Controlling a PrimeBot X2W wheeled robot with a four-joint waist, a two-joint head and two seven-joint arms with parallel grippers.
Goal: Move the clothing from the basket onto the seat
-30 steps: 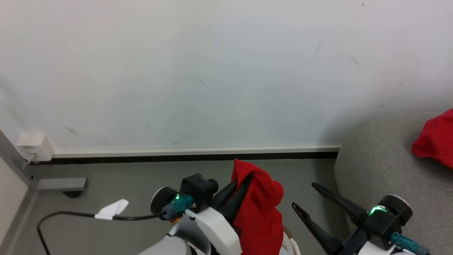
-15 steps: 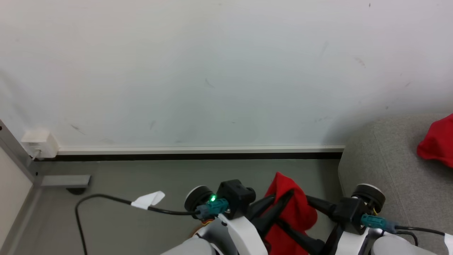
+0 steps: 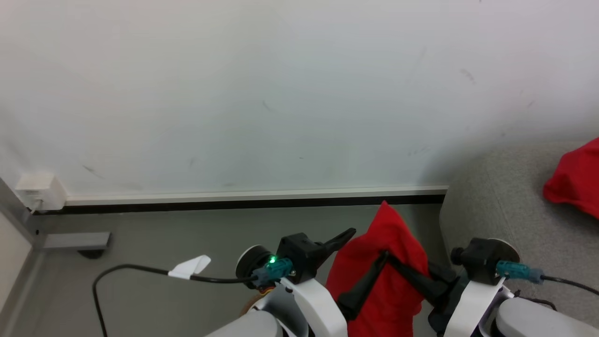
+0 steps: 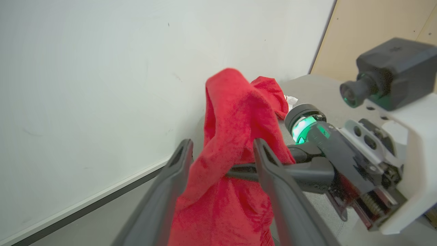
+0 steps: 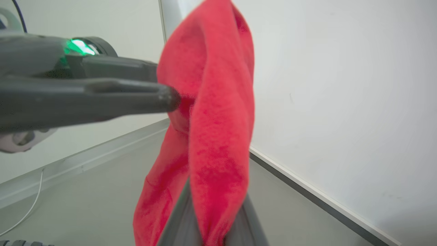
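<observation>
Status: partway. The clothing is out of the basket and off the floor. It is carried aloft by the right pincer, which is clenched on a fold near the middle of the cloth. The left pincer stands released, its two fingers spread to either side of the same fold, and the right pincer's fingers pass crosswise between them (whether the spread fingers brush the fabric cannot be told). Remaining, as judged: carry the load to the seat, which lies out past the right pincer's wrist, and let go there. A red heap rests on that cushion, well apart from both pincers. Appearance: bright red, soft, nappy and bunched. One peak stands above the grip and the bulk hangs limp below it. No stripes can be made out.
</observation>
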